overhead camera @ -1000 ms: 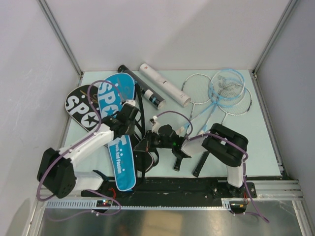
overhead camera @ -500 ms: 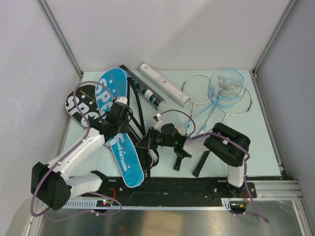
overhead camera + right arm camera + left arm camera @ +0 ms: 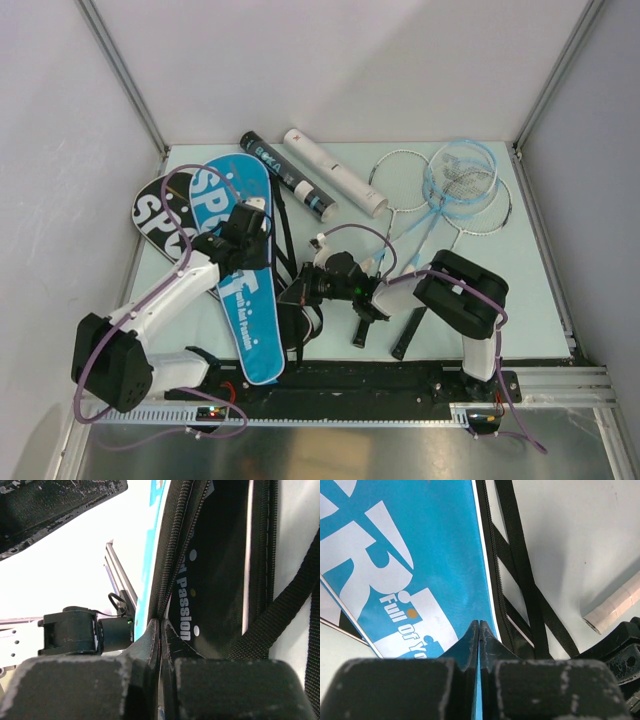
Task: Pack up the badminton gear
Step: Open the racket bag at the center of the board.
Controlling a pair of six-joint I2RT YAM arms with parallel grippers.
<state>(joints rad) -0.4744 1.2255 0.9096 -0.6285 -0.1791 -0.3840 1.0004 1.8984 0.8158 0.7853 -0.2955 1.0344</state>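
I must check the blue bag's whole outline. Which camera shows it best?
Top external: the blue bag appears nearly whole. Left wrist shows only part of its lettering; right wrist only its zipper edge.

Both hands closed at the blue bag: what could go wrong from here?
1. The right hand appears to pinch only the thin zip edge of the blue bag; it may slip out when pulled.
2. The black strap lies right beside that edge and could snag.
3. The hands sit close together over the bag and might collide.
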